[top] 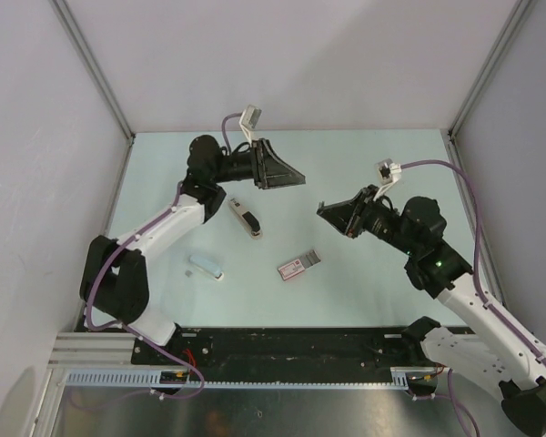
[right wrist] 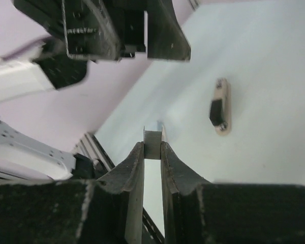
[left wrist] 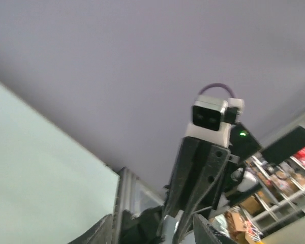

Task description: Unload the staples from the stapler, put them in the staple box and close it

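The stapler [top: 244, 218], a pale base with a black top, lies on the table left of centre; the right wrist view shows the stapler [right wrist: 219, 107] too. My right gripper [top: 326, 211] hangs above the table to its right, shut on a short metal strip of staples [right wrist: 152, 145] held between the fingertips [right wrist: 137, 157]. My left gripper [top: 287, 168] is raised behind the stapler and stands open with nothing in it. In the left wrist view its fingertips [left wrist: 99, 231] are spread wide at the bottom edge and face the right arm's wrist camera [left wrist: 209, 114].
A small pinkish box [top: 298, 266] lies in front of the right gripper. A light blue piece [top: 206, 266] lies near the left arm's base. The enclosure walls [top: 91, 64] close in the table's back and sides.
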`<action>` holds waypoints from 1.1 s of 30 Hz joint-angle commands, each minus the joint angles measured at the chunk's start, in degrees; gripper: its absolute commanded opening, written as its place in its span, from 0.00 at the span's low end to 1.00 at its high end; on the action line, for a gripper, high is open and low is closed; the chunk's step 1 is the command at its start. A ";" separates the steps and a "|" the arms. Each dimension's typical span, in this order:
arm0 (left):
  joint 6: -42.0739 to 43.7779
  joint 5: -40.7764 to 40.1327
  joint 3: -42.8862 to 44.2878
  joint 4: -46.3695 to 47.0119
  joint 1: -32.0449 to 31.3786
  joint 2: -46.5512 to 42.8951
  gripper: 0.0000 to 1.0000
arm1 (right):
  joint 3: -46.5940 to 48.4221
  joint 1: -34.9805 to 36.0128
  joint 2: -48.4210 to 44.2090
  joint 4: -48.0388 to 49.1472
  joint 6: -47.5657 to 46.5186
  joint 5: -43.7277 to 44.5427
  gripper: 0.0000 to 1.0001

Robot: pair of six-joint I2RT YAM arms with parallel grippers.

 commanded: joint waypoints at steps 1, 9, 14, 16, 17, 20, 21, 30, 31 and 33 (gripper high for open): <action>25.13 -6.23 2.38 -28.28 1.28 -3.49 0.67 | 2.19 -0.18 0.66 -12.51 -5.28 2.18 0.08; 57.00 -19.77 1.70 -54.99 1.68 -3.13 0.64 | 1.51 5.76 9.31 -21.13 -12.09 10.94 0.07; 68.34 -26.18 -0.73 -61.21 1.69 -1.93 0.63 | 1.49 8.61 17.88 -21.41 -13.90 14.52 0.07; 71.55 -27.49 -2.62 -61.64 1.69 -1.36 0.63 | 1.49 9.45 20.92 -21.01 -14.77 15.83 0.06; 72.91 -27.87 -3.53 -61.65 1.73 -1.02 0.63 | 1.49 9.88 22.29 -20.70 -15.10 16.43 0.06; 76.18 -28.09 -5.70 -61.67 1.65 0.59 0.63 | 1.49 10.78 26.04 -19.49 -15.87 17.42 0.05; 77.11 -28.08 -6.35 -61.58 1.63 1.10 0.63 | 1.44 10.94 27.36 -19.10 -16.09 17.71 0.05; 79.05 -29.83 -11.33 -56.60 1.58 2.92 0.63 | 1.61 11.18 36.08 -15.52 -17.86 18.09 0.03; 78.77 -29.97 -11.67 -56.19 1.59 2.92 0.63 | 1.64 11.18 36.82 -15.27 -18.05 18.08 0.03; 78.05 -30.11 -12.14 -55.24 1.60 2.73 0.63 | 1.83 11.08 38.07 -15.02 -18.36 18.15 0.03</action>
